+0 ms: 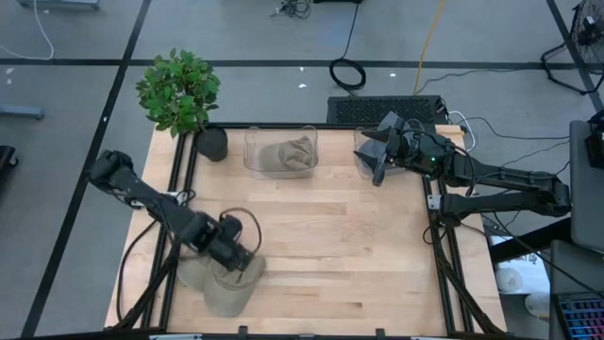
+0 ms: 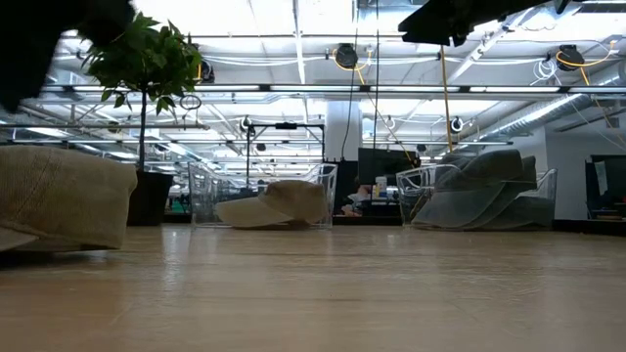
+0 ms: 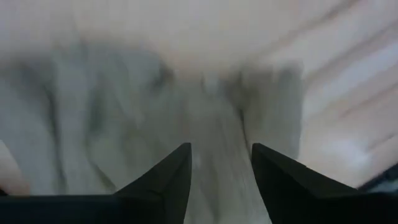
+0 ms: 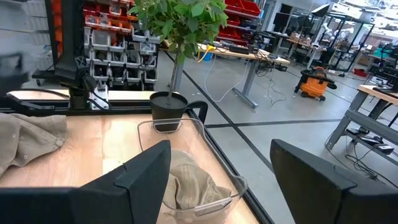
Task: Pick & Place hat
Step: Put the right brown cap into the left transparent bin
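I see: leafy green potted plant in black pot [image 1: 179, 93] at tabletop's far-left corner | light wooden plank tabletop [image 1: 340, 246] | coiled black cable [image 1: 346, 72] on grey floor

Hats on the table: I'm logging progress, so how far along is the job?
Done: one tan hat already lies in the middle clear bin, grey hats in the right bin. In hand: the left gripper is still above the two beige hats at the table's near left; no grip yet. Left: picking up and placing both. The right gripper waits open above the right bin.
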